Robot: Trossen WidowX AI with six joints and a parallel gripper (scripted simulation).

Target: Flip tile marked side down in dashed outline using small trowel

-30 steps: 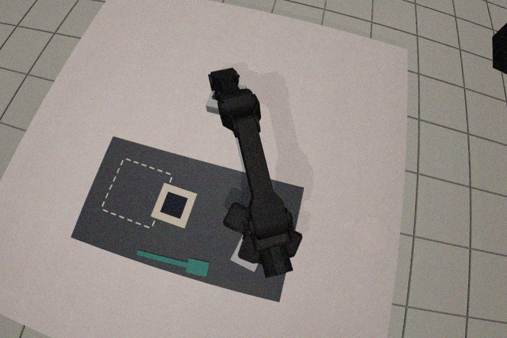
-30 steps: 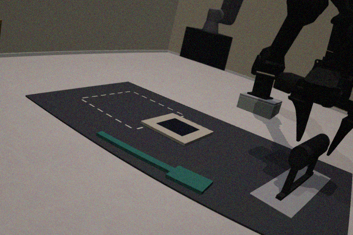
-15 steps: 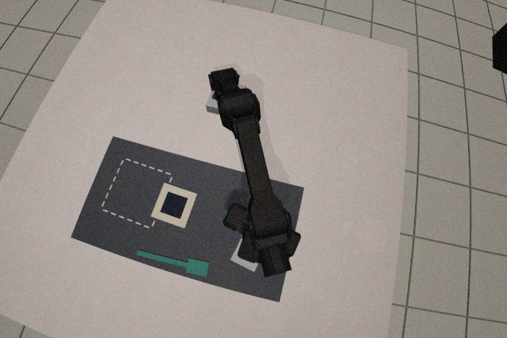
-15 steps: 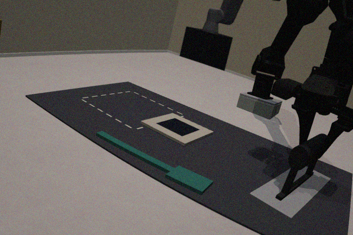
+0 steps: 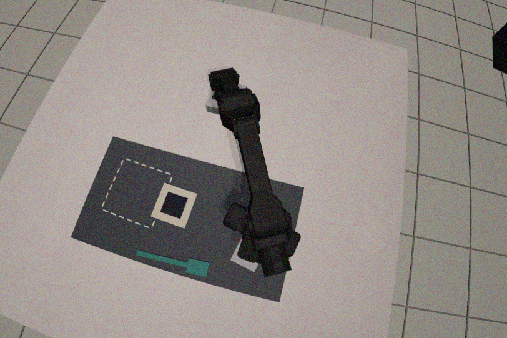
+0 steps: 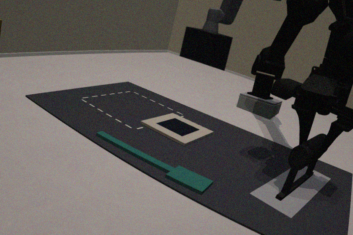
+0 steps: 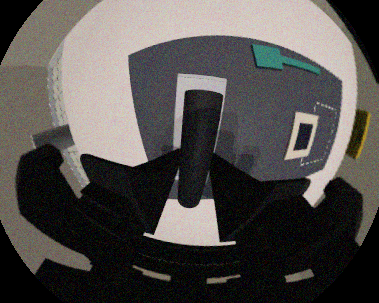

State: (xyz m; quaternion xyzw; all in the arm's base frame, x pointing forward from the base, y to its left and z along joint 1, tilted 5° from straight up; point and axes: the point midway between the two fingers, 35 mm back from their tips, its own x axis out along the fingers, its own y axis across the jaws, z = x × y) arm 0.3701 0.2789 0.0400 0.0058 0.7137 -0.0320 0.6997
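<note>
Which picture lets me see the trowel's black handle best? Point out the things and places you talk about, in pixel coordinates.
The exterior view: the thick black handle (image 6: 306, 150) (image 7: 201, 151) shows there from the side, above the trowel's pale plate (image 6: 294, 205) (image 5: 245, 261) (image 7: 202, 83). The wrist view shows it from above, between the fingers. In the top view, the arm (image 5: 260, 169) hides it.

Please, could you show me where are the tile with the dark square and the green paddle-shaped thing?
tile (image 5: 157, 211) (image 6: 198, 136) (image 7: 290, 146): top, exterior and wrist views, on its pale border.
green paddle-shaped thing (image 5: 197, 267) (image 6: 189, 179) (image 7: 267, 57): same three views, on its wide end.
</note>
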